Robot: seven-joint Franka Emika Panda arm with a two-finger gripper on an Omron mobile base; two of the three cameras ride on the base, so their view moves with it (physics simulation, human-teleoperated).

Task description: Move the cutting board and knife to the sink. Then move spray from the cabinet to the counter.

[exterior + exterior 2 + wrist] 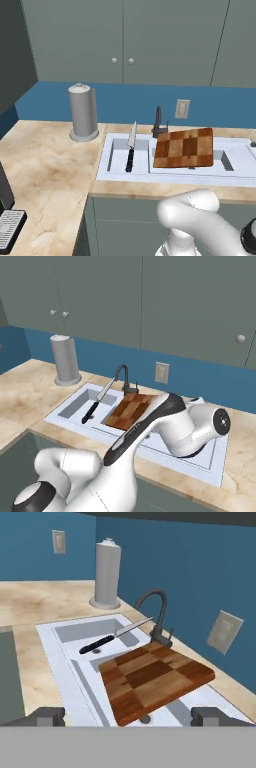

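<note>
Over the pale grey-white sink: checkered wooden cutting board and black-handled silver knife both rest there | claw released, empty | left: spray, presumably behind closed grey-green cabinet doors, to table.

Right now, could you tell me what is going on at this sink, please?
The cutting board and the knife already lie in the sink, the board over the right basin, the knife across the left. The gripper hovers to the right of the board with its fingers open, holding nothing. The upper cabinet doors are shut, and no spray bottle is on the counter.
</note>
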